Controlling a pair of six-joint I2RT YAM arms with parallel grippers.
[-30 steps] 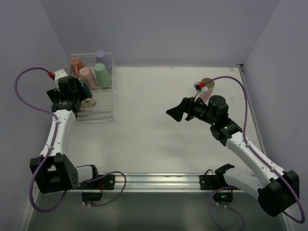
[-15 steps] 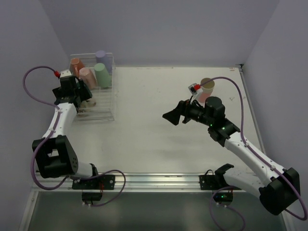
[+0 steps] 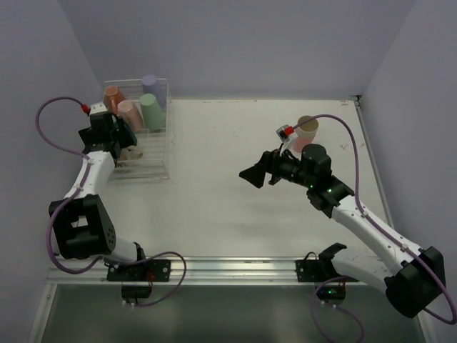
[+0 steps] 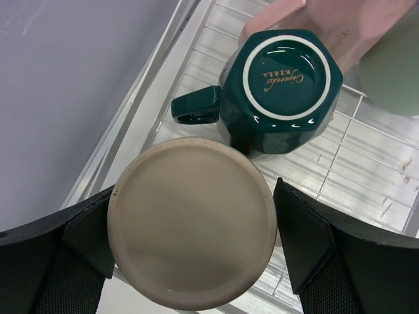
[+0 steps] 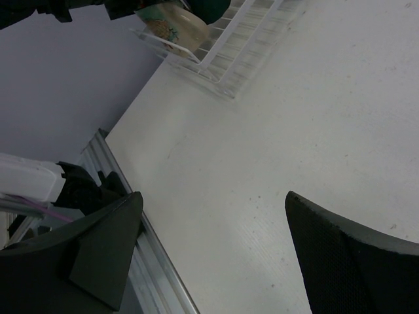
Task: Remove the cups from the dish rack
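Observation:
The dish rack (image 3: pixel 158 146) stands at the far left and holds orange (image 3: pixel 111 95), pink (image 3: pixel 131 112), green (image 3: pixel 151 111) and purple (image 3: pixel 149 83) cups. In the left wrist view an upturned cream mug (image 4: pixel 191 229) sits in the rack (image 4: pixel 366 163) beside an upturned dark green mug (image 4: pixel 281 85). My left gripper (image 4: pixel 194 193) is open, with one finger on each side of the cream mug. My right gripper (image 3: pixel 253 174) is open and empty over the table's middle. A beige cup (image 3: pixel 308 126) and a pink cup (image 3: pixel 303 145) stand on the table behind it.
The right wrist view shows bare table under the open right gripper (image 5: pixel 213 196), the rack's corner (image 5: pixel 222 59) far ahead and the metal rail (image 5: pixel 131 242) at the near edge. Walls close in the table on three sides.
My left gripper has shifted a little farther over the rack's front left, above the cream mug. My right gripper has drifted slightly left, still open and empty.

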